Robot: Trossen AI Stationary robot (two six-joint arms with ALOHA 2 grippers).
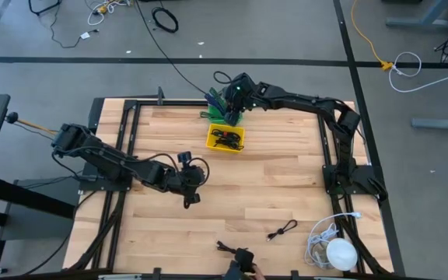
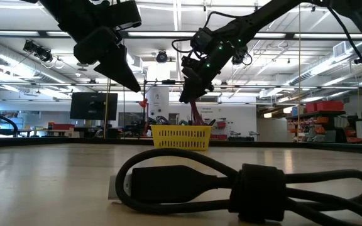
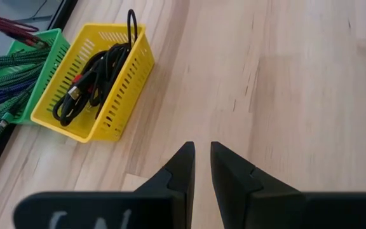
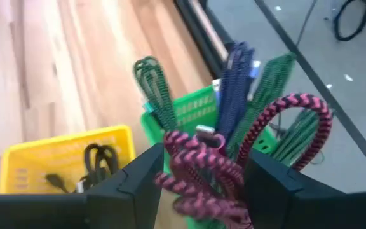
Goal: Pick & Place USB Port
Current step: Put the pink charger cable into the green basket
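Observation:
A green basket (image 4: pixel 189 111) at the table's far edge holds upright braided cables in green and blue. Next to it, on its near side, a yellow basket (image 1: pixel 225 138) holds black cables (image 3: pixel 91 79). My right gripper (image 4: pixel 202 159) hangs over the green basket, shut on a red-and-black braided cable (image 4: pixel 199 172) with a silver plug (image 4: pixel 205 132). My left gripper (image 3: pixel 201 147) hangs above the bare middle of the table (image 1: pixel 190 198). Its fingers stand a narrow gap apart with nothing between them. My right gripper pinches the coiled bundle of the red-and-black cable (image 4: pixel 189 181) between its two fingers, several strands at once. The fingers slant down from the table's right side. One loop (image 4: pixel 297 117) arches out past a finger. The cable's lower part (image 2: pixel 197 113) hangs below the gripper, its end hidden behind the yellow basket.
A black cable (image 2: pixel 231 182) lies coiled at the table's near edge (image 1: pixel 236 253), and a smaller black cable (image 1: pixel 282 230) lies to its right. A white round object with white cord (image 1: pixel 337 250) sits at the near right corner. Bare wood spans the middle.

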